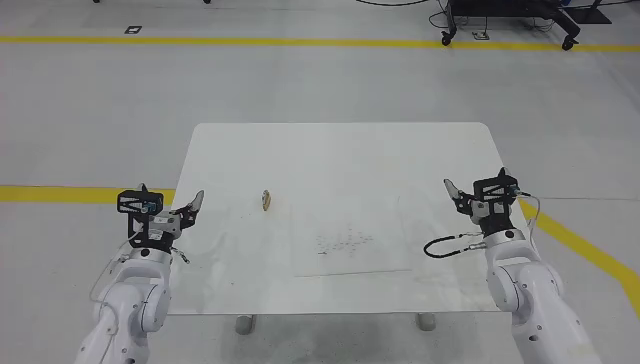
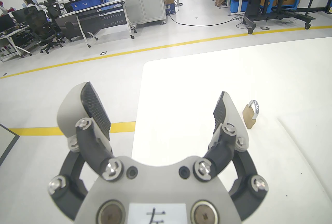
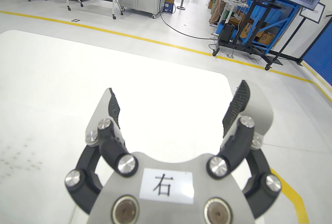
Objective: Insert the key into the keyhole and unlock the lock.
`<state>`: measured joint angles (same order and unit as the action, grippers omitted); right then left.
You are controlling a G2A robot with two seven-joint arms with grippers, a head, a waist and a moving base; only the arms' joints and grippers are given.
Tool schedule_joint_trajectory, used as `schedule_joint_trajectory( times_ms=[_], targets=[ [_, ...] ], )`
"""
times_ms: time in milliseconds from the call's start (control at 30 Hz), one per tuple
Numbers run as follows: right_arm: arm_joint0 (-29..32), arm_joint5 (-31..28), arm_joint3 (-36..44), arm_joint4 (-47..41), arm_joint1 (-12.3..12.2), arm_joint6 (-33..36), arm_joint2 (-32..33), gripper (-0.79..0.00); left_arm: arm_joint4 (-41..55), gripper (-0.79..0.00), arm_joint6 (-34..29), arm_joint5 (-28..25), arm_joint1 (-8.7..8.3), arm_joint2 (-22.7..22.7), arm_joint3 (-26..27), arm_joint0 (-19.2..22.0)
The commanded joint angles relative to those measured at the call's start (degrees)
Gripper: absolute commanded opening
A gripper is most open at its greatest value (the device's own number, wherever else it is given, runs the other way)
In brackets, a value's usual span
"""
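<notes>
Left gripper (image 2: 155, 95) spread wide, empty, hovers at table's (image 1: 400, 164) left edge; right gripper (image 3: 176, 90) likewise spread at right edge. Padlock (image 2: 250, 114) sits on table near left gripper, untouched. Opening step: you likely need padlock steadied, key located first.

The lock (image 2: 249, 117) is brass-tan with a silver shackle (image 2: 256, 105), on a white table (image 1: 400, 154). The left gripper (image 2: 155, 95) and right gripper (image 3: 176, 89) have pale grey shells and black ribbed pads (image 2: 94, 111).
</notes>
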<state>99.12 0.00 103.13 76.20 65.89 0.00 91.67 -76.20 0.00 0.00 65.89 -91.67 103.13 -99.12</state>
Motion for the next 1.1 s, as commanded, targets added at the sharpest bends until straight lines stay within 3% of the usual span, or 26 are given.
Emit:
schedule_joint_trajectory(
  times_ms=[0,467,767,1067],
  targets=[
    [0.00,0.00,0.00,0.00,0.00,0.00,0.00,0.000,0.00,-0.001,0.00,0.00,0.00,0.00,0.00,0.00],
    [-0.15,0.66,-0.13,1.92,-0.03,0.87,-0.12,0.000,0.00,0.000,0.00,0.00,0.00,0.00,0.00,0.00],
    [-5.97,-4.89,-2.41,7.50,1.07,6.13,-13.38,0.000,0.00,0.000,0.00,0.00,0.00,0.00,0.00,0.00],
    [-6.35,-4.76,-2.77,7.95,1.10,6.19,-13.63,0.000,0.00,0.000,0.00,0.00,0.00,0.00,0.00,0.00]
  ],
)
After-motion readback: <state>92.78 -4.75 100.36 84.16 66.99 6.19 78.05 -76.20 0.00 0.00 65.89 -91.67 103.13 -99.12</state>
